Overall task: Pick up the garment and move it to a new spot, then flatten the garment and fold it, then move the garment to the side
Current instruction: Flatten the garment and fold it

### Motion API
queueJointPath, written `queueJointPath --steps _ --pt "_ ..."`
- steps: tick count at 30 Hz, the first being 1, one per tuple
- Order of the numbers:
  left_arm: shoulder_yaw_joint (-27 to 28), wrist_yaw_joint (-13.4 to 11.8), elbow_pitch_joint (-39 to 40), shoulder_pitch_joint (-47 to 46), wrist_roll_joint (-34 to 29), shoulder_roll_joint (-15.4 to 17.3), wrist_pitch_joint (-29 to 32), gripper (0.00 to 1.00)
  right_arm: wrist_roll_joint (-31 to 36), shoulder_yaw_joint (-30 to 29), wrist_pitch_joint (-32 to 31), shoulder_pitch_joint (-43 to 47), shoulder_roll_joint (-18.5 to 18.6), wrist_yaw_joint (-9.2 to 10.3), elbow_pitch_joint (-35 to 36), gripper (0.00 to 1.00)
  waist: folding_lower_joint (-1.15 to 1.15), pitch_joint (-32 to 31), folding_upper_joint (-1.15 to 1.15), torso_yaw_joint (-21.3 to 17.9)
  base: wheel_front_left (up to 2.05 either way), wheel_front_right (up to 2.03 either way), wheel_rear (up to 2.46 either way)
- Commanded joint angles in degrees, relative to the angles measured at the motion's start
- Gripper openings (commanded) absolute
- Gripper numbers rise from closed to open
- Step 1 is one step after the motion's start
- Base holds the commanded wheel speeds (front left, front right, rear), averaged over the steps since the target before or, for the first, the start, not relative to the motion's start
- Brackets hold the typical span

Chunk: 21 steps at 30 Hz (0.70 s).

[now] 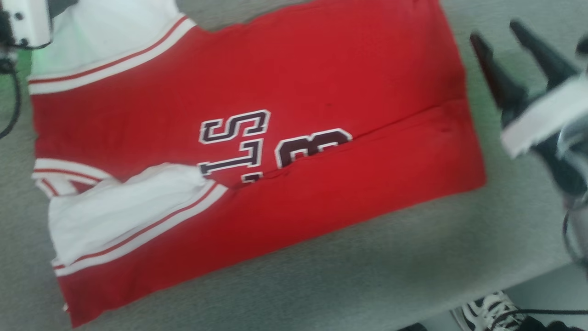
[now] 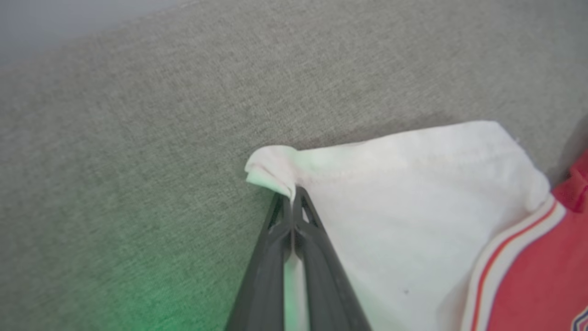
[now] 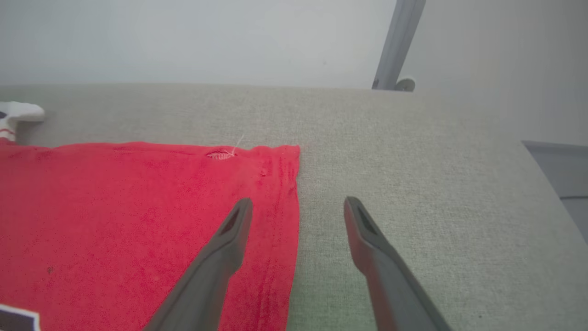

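Note:
The garment (image 1: 285, 92), a red jersey with white side panels, striped trim and dark white-outlined lettering, lies partly folded on the grey fabric surface (image 1: 367, 266). In the left wrist view my left gripper (image 2: 292, 193) is shut on a bunched white corner of the garment (image 2: 413, 193), pinched between the fingertips. The white housing of my left wrist (image 1: 27, 20) sits over the garment's far-left white panel. My right gripper (image 1: 498, 34) stands open beside the garment's right edge. Seen from the right wrist, my right gripper (image 3: 297, 204) straddles the red hem (image 3: 285, 193), holding nothing.
The surface's front edge runs along the lower right, with a black-and-white shoe (image 1: 487, 312) and cables on the floor beyond it. A black cable (image 1: 14, 105) hangs at the far left. A grey metal pole (image 3: 397, 46) rises behind the surface.

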<state>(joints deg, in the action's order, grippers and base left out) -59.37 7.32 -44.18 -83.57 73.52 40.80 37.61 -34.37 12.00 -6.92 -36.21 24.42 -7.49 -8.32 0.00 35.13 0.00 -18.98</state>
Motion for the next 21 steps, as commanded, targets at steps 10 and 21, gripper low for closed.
queueJointPath --steps 10,21 --pt "-4.4 0.2 6.2 0.3 -0.6 -5.2 -2.3 0.0 -8.8 8.0 -24.4 -20.6 6.4 -0.01 -13.9 1.0 0.0 4.0 0.0 7.6 0.0 0.0 0.0" --pt "-6.7 0.2 10.3 0.3 0.8 -8.0 -9.7 0.0 -11.4 11.7 -29.2 -24.9 8.6 0.0 -20.1 0.0 0.0 3.0 0.0 11.9 0.0 0.0 0.0"
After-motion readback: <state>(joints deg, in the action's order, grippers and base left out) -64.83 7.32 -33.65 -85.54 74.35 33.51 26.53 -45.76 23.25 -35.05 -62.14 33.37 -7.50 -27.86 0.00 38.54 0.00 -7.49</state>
